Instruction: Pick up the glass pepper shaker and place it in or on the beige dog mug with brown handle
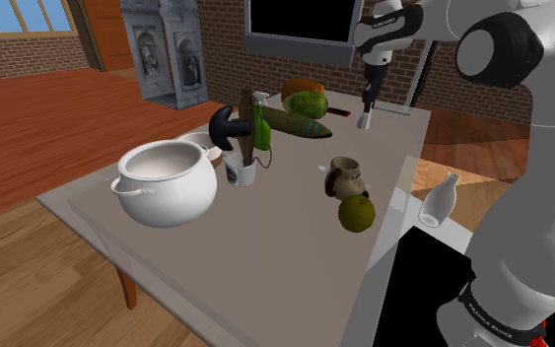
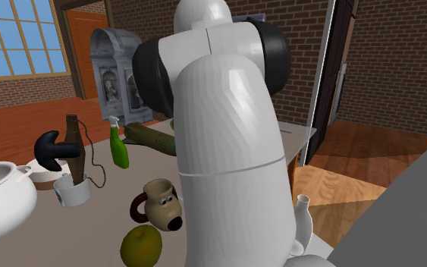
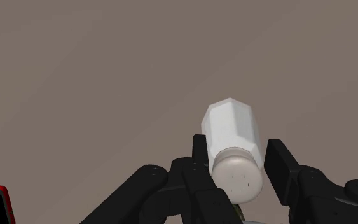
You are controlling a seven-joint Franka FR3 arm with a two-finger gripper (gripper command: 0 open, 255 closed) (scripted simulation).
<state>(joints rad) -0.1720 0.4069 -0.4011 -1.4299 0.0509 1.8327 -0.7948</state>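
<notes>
1. Shaker (image 3: 231, 130), white here, stands on the table between the end effector's fingers, cap toward the palm, not yet lifted.
2. Mug (image 1: 347, 178) stands back from the end effector toward the stand, with an apple (image 1: 357, 212) just beside it.
3. If the grip sits near the cap, a quick swing could tilt the shaker or let it slip.
4. The mug's mouth is narrow; an off-centre release would likely tip the shaker over the rim or knock the mug into the apple.
5. A bottle (image 1: 439, 200) stands near the table edge, also stand-side of the end effector; a wide sweep could topple it.
6. The table is plain grey-brown; brick walls (image 2: 401, 68), a wood floor (image 1: 29, 128) and a window (image 2: 14, 38) surround it.
</notes>
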